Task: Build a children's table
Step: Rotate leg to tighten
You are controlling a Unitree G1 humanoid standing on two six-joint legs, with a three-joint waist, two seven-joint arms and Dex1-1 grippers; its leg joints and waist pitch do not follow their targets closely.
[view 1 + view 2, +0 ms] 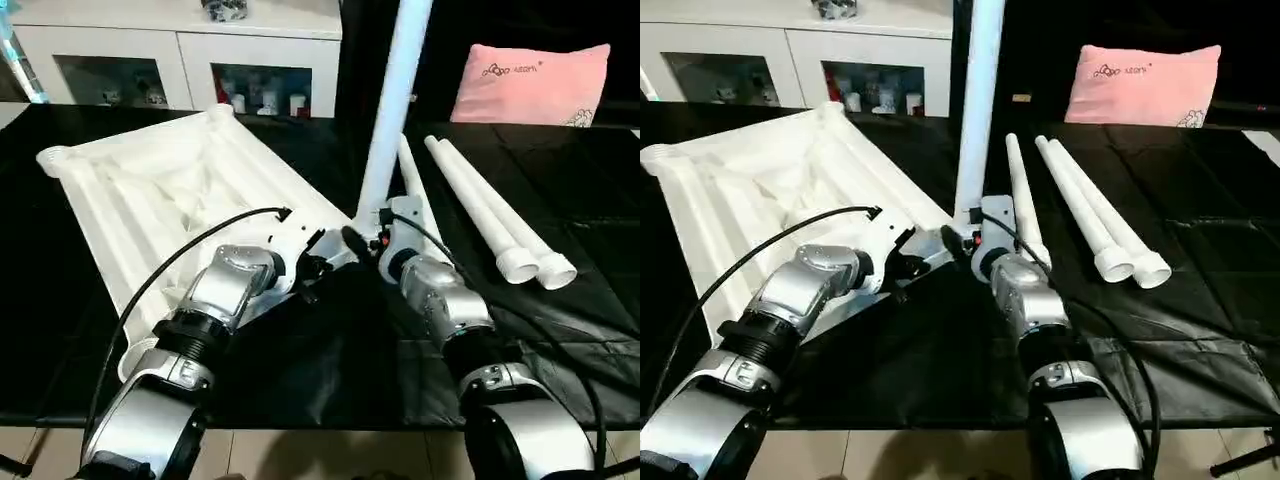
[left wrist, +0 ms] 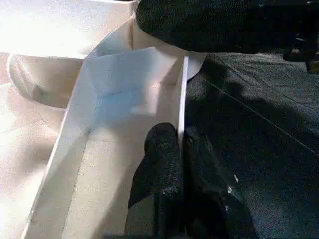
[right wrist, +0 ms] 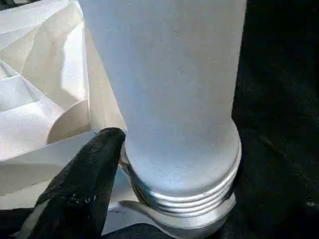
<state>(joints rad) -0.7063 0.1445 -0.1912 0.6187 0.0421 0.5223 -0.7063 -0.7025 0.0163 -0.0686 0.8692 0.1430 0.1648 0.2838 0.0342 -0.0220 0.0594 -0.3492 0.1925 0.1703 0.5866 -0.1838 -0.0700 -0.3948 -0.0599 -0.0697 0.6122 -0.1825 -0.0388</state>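
Note:
The white tabletop (image 1: 150, 190) lies upside down on the black cloth, ribs facing up. One white leg (image 1: 395, 100) stands upright in its near right corner socket; its threaded rings (image 3: 184, 199) show just above the socket. My right gripper (image 1: 362, 240) is at the base of this leg. My left gripper (image 1: 310, 268) is shut on the thin rim of the tabletop (image 2: 182, 99) close to that corner. Three more legs lie flat on the cloth: one (image 1: 412, 180) beside the upright leg, and two others (image 1: 480, 210) side by side to the right.
A pink pillow (image 1: 530, 85) rests at the back right. A white glass-door cabinet (image 1: 180, 60) stands behind the work surface. The black cloth (image 1: 330, 360) reaches the front edge, and tiled floor shows below it.

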